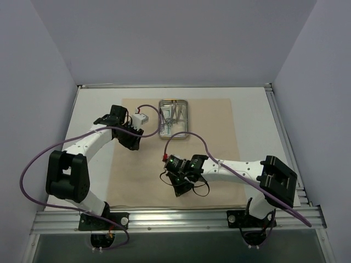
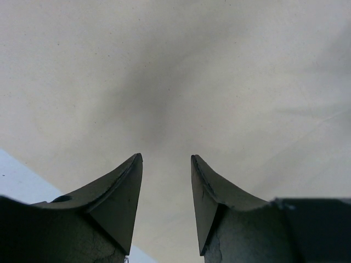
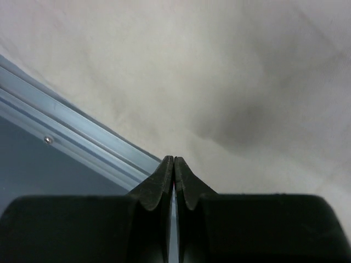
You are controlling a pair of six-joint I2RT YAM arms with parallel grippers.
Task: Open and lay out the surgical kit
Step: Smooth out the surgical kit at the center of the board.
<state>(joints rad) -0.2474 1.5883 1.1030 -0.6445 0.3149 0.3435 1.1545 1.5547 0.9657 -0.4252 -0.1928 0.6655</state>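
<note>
1. Looking down from above, a tan cloth wrap (image 1: 219,126) lies spread flat on the white table (image 1: 252,109), likely serving as the working field.
2. A steel tray (image 1: 174,101) sits at twelve o'clock on the cloth, with thin metal instruments (image 1: 174,116) piled inside it. None appears laid out yet.
3. The left gripper (image 2: 165,158) hovers low over bare cloth at about ten o'clock, near the tray. Its fingers (image 2: 123,192) stand apart with nothing between them, probably readied to reach for the tray's contents.
4. The right gripper (image 3: 174,159) sits at six o'clock near the cloth's near edge, by the aluminium rail (image 3: 82,145). Its fingers (image 3: 159,186) are pressed together, holding nothing visible, perhaps to smooth or pin the cloth.
</note>
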